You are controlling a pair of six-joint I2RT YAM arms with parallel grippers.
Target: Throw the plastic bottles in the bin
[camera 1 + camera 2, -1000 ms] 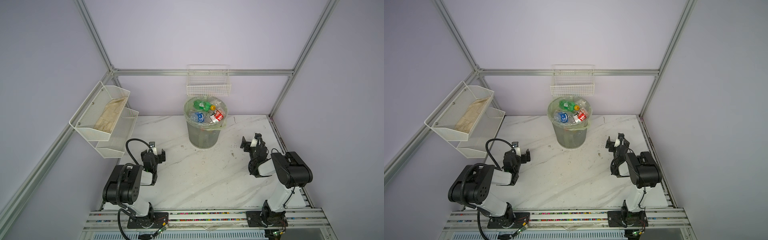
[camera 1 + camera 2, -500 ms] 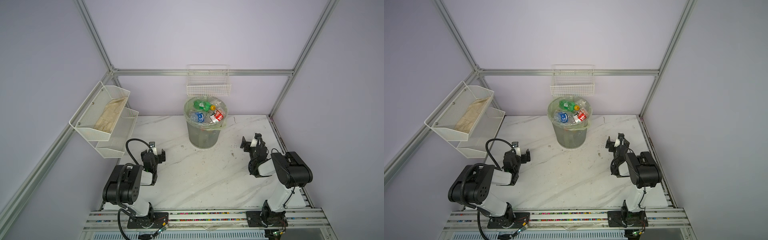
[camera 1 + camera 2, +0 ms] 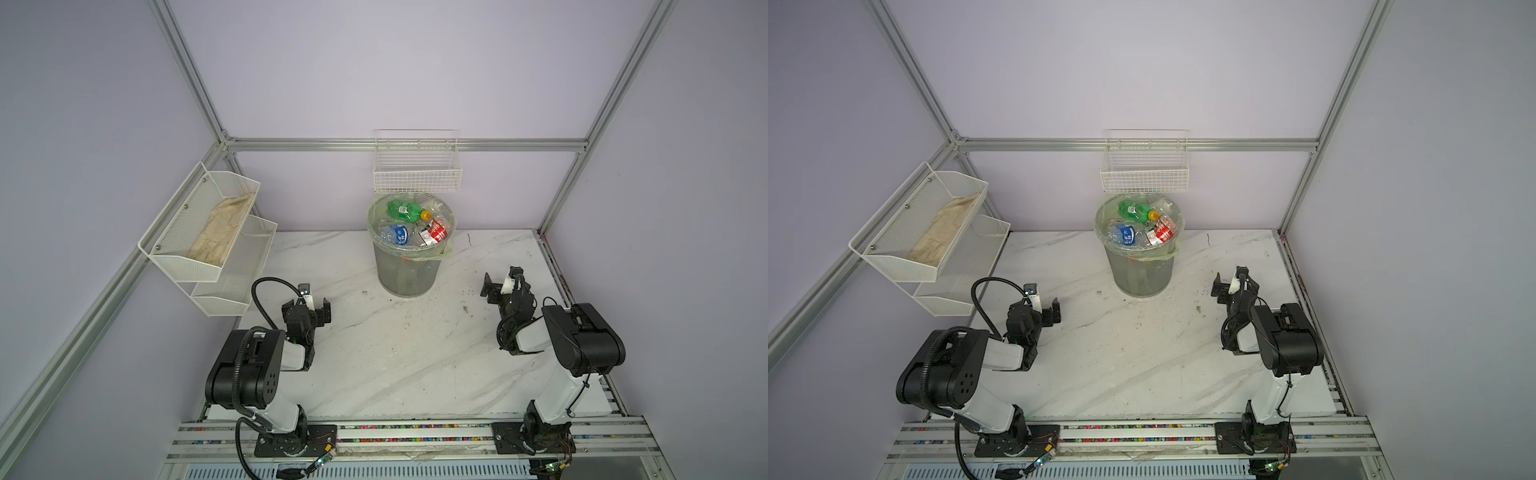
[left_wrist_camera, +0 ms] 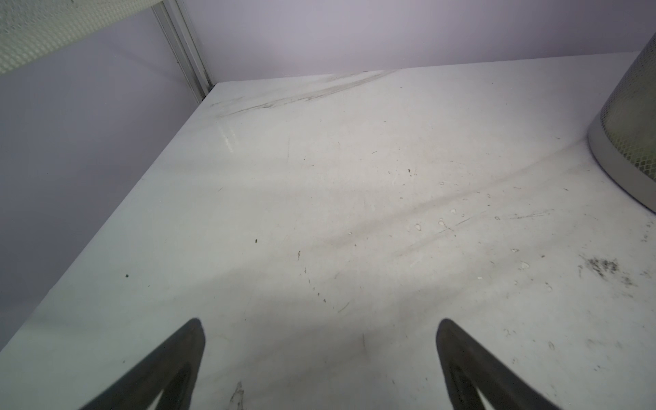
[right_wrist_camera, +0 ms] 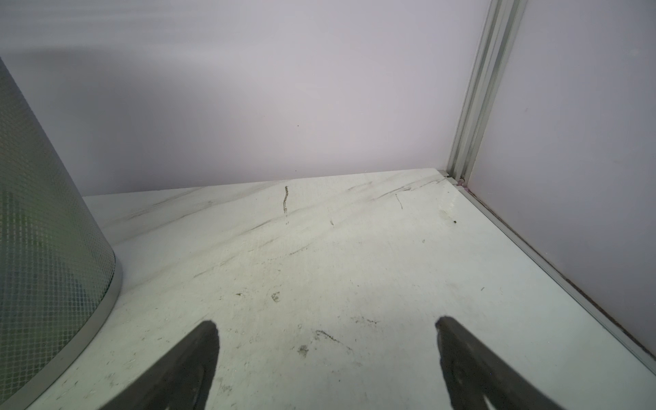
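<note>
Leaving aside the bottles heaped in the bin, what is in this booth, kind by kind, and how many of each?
Robot arms, left gripper and right gripper both open: 2
Round translucent grey bin with pale green liner: 1
White wire basket: 1
White mesh shelf trays: 2
Beige crumpled sheet in the upper tray: 1
White marble-look table: 1
Total: 8

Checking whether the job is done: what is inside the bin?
The bin, lined with a pale green bag, holds bottles piled near its rim: a green bottle, a blue-labelled bottle, a red-labelled bottle. They cover whatever lies below, so the full count is hidden.
</note>
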